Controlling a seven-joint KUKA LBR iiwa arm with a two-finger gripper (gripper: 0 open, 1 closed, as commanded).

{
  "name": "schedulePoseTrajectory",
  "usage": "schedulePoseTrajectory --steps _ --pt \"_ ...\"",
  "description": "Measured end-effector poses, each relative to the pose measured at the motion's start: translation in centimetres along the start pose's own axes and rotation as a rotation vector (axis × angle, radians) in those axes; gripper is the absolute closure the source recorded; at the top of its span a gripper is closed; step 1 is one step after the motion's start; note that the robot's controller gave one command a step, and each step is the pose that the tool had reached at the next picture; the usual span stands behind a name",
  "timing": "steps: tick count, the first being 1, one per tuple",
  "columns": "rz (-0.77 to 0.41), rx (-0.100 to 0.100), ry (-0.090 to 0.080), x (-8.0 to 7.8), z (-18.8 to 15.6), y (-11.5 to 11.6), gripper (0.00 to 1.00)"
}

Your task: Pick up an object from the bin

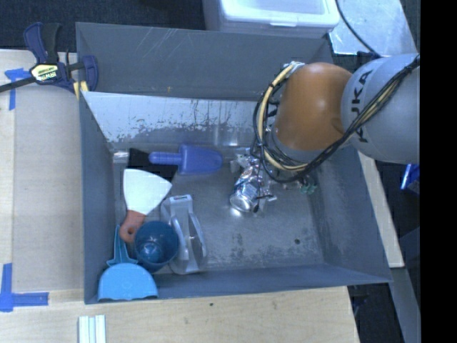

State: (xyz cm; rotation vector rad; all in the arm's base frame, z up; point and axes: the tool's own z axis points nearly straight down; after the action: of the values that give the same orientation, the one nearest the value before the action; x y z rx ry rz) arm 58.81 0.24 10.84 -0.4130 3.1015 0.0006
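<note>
The big grey arm [385, 106] comes in from the right side and bends down into the grey bin [214, 70]. It has a round orange cover [310, 106] near its end, with black and yellow cables [270, 113] looped around it. Below the cover is the shiny silver tool [250, 191]. It hangs low over the bare floor in the middle of the bin. I cannot tell if the tool is spread or pressed together, and I see nothing held in it. The thing nearest to the tool is a dark blue scoop [196, 161]. It lies just to the left of the tool, close to the back wall, with its handle pointing left. Most of the other things sit in a heap in the left front corner, well apart from the tool. There is a white piece [145, 189] with a pointy shape, and a small orange thing [131, 229] just below it. Beside that is a round dark blue cup [157, 243], touching a clear plastic piece [182, 224] on its right. A light blue scoop [127, 283] leans at the very front edge.
</note>
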Motion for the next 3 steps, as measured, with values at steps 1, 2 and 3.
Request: schedulePoseTrajectory --steps 1,2,3 --pt "0.107 0.000 0.005 0.1 3.6 -0.9 0.00" --pt "-0.207 0.002 -0.006 -2.8 3.8 -2.9 0.00" --pt "0.095 0.002 -0.007 -0.3 3.3 -1.0 1.00"
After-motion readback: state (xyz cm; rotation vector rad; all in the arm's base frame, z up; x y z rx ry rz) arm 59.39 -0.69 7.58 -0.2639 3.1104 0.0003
